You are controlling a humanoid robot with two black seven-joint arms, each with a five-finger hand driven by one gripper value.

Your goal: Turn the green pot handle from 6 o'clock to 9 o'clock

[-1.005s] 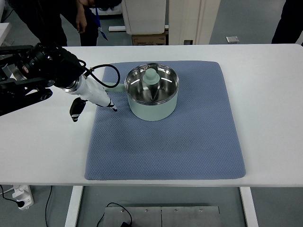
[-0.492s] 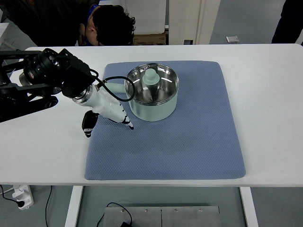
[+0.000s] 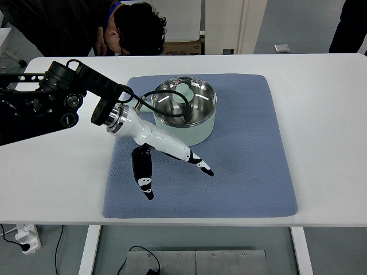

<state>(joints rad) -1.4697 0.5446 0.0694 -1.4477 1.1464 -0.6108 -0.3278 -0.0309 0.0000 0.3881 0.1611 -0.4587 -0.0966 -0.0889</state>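
Just one pot point(image 3: 198, 129), one left hand point(image 3: 163, 154).

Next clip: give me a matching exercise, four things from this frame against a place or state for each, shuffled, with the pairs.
Things:
1. green pot
2. left hand
3. blue mat
4. person

Places or states:
A. spread flat on the white table
B. leaning in at the table's far edge
C. fingers open over the mat, in front of the pot
D. standing on the mat's far left part

Pairs: 1-D, 2-C, 3-A, 4-B
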